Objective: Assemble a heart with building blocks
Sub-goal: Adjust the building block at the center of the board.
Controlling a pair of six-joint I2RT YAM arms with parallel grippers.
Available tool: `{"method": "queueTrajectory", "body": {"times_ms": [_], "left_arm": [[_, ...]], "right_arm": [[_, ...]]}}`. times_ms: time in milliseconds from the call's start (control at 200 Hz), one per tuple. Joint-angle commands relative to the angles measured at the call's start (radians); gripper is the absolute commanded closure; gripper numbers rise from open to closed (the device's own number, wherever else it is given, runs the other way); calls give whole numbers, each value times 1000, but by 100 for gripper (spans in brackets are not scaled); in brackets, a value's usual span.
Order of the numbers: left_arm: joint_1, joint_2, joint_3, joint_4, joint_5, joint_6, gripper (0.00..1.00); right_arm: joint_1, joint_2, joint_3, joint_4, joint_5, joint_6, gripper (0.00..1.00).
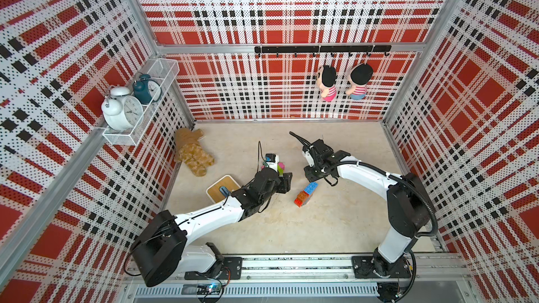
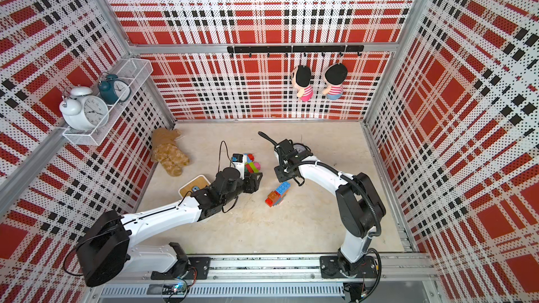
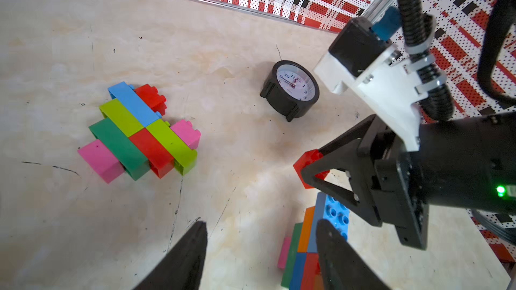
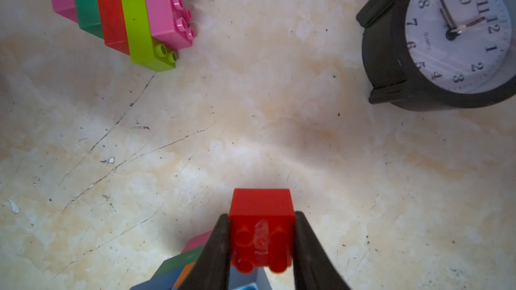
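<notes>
1 red block (image 4: pixel 262 209) between right fingers (image 4: pixel 217 249)

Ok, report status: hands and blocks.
Left hand open, empty. Right hand shut on red block. Multicoloured cluster lying flat, blue-orange stack beside the hands. Black clock nearby, not blocking.

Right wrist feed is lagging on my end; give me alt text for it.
The right gripper is shut on a small red block over the pale table. Ahead lie a multicoloured block assembly and, apart from it, a black clock.
</notes>
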Motion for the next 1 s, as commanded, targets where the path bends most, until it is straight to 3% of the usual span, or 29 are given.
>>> {"method": "queueTrajectory", "body": {"times_ms": [0, 130, 997], "left_arm": [[-6, 15, 28, -4, -12, 14, 31], [-8, 21, 31, 2, -10, 20, 27], [-8, 97, 93, 15, 17, 51, 28]], "right_arm": [[-4, -1, 8, -29, 19, -10, 100], [-5, -18, -14, -32, 21, 0, 100], [-25, -188, -208, -91, 49, 70, 100]]}}
